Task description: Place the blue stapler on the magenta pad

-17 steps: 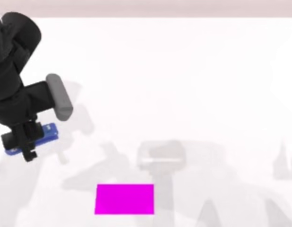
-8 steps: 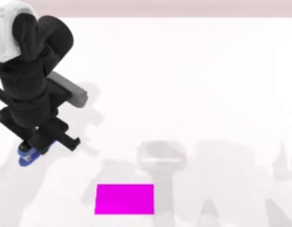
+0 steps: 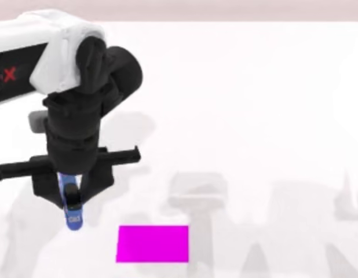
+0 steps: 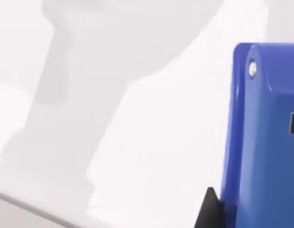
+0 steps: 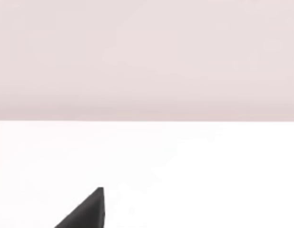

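Observation:
The blue stapler [image 3: 73,215] hangs lengthwise from my left gripper [image 3: 70,200], which is shut on it, above the table's front left. Its lower end pokes out below the black fingers. The magenta pad [image 3: 153,244] lies flat at the front edge, a short way right of the stapler and apart from it. In the left wrist view the stapler's blue side [image 4: 266,142] fills one edge, with one dark fingertip [image 4: 211,211] pressed against it. My right arm is outside the top view; its wrist view shows only one fingertip [image 5: 92,211] over bare table, with nothing held.
The white table [image 3: 254,116] stretches to the right of the pad, crossed by faint grey shadows. A pale back wall [image 5: 147,57] bounds the far edge.
My left arm has swung right and toward the front edge, carrying the stapler. The stapler has turned from lying crosswise to pointing at the front edge and is nearer the pad.

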